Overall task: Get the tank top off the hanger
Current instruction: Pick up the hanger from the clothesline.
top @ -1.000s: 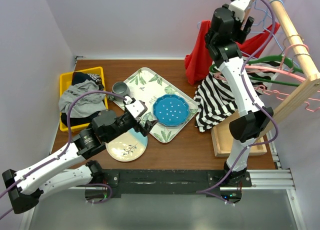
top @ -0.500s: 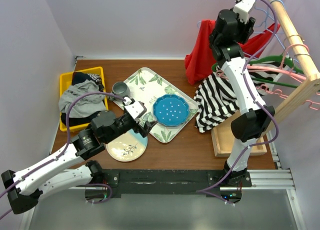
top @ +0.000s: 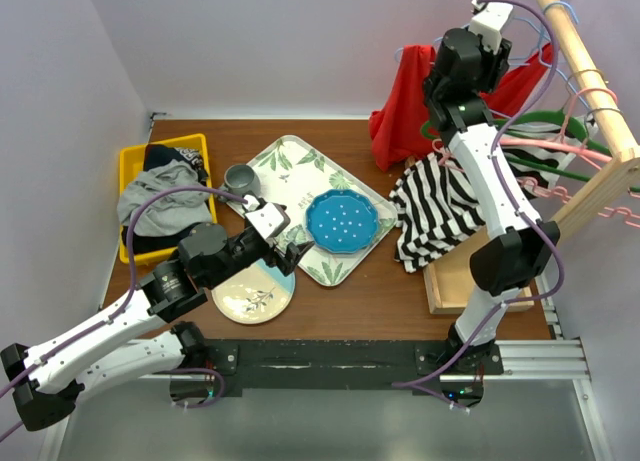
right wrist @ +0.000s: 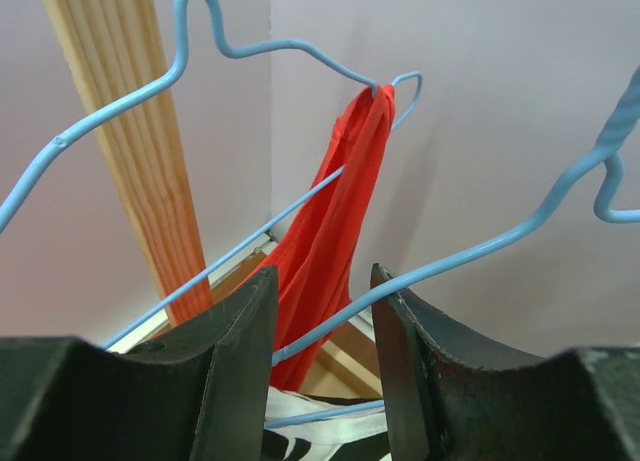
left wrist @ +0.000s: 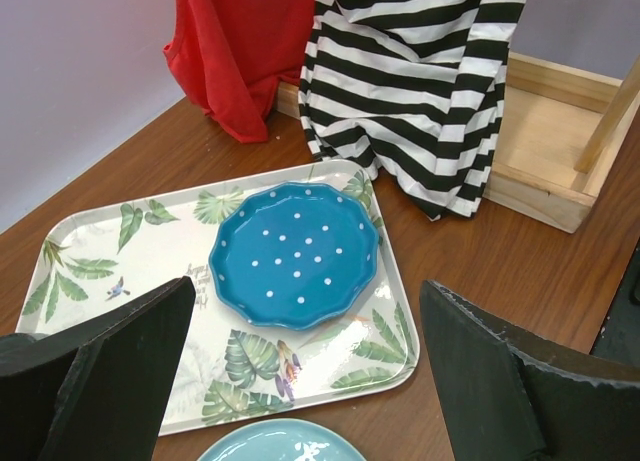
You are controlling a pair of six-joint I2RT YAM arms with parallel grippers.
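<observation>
I see the brown table (top: 350, 301) first, with the tall wooden rack (top: 572, 41) on its right side. The red tank top (top: 400, 111) hangs at the far end of the rack, still on its thin blue hanger (right wrist: 62, 141), with its bottom down by the table. Just beside it hangs a black and white striped top (top: 435, 206). A leafy tray (top: 290, 176) lies in the middle of the table, and a blue dotted plate (top: 342, 221) sits on the tray.

My right gripper (right wrist: 322, 276) is high up by the hanger. A blue wire runs across the gap between its fingers (right wrist: 230, 371). I cannot tell if they are pinching it. My left gripper (left wrist: 308, 286) is well above the tray, spread wide, with nothing in it.
</observation>
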